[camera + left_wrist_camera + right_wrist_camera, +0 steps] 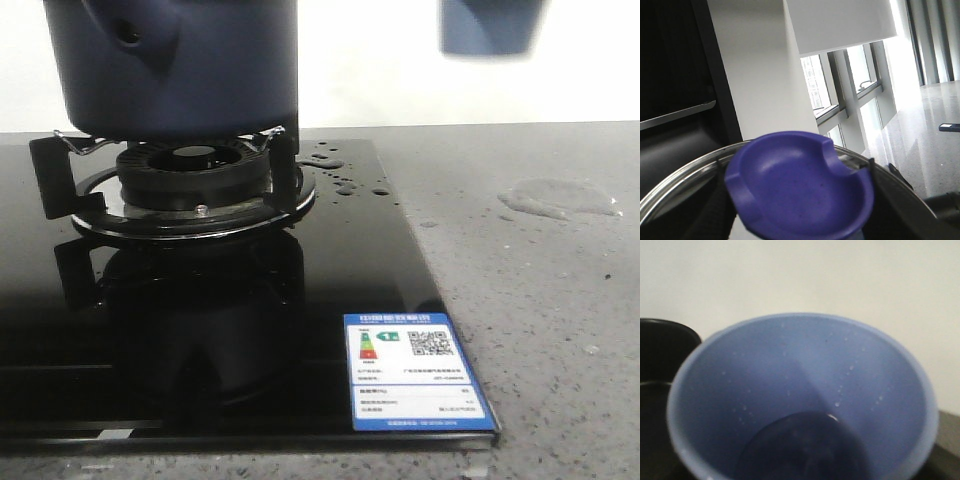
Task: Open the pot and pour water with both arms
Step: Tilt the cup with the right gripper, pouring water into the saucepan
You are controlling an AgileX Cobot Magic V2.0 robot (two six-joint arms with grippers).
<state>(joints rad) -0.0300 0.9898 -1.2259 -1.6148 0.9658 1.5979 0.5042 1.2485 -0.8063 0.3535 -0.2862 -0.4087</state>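
Observation:
The dark navy pot (pixel 180 70) stands on the gas burner (pixel 195 170) at the far left, with its top cut off by the front view. My left gripper (pixel 800 212) is shut on the purple-blue knob (pixel 800 185) of a glass lid with a steel rim (pixel 670 192), held up in the air. The light blue cup (pixel 800 390) fills the right wrist view and hides my right gripper's fingers. Its inside is beaded with droplets. The cup's base (pixel 490 28) hangs in the air at the far right. Water (pixel 555 197) lies in a puddle on the counter.
Water beads (pixel 345 180) dot the black glass hob (pixel 200 330) beside the burner. A blue and white energy label (pixel 415 370) sits at the hob's near right corner. Grey speckled counter (pixel 540 320) lies to the right. A dark rounded shape (pixel 660 350) shows beside the cup.

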